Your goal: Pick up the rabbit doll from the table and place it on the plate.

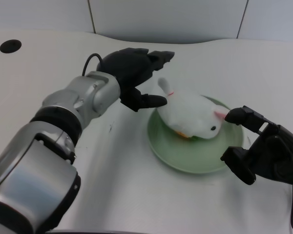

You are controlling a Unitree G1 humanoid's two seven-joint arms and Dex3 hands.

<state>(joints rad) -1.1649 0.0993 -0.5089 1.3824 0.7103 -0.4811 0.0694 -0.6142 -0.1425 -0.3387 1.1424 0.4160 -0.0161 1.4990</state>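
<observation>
Head view shows you the left hand [136, 78] just beside the plate's far-left edge, its fingers spread apart and holding nothing. One lower finger reaches toward the rabbit doll [190, 114] and ends near its flank; you cannot tell from this angle whether it touches the fabric. The upper fingers fan out above the doll's raised tail end, clear of it.

Next out, the rabbit doll lies on its side on the green plate [185, 158], over the plate's upper half, head toward your right with a pink ear and a dark eye showing, and a bit of orange underneath. Judged from how it lies, the placing looks done: the doll's weight sits on the plate, so an opened hand beside it fits a release, and the open spread keeps the fingers from dragging the soft body off when you draw back.

Beyond that, the right hand [263, 148] waits at the plate's right rim, idle.

Count for you: one doll, one plate, two hands, all on one white worktop [112, 195], which has dark round holes near its far edge.
</observation>
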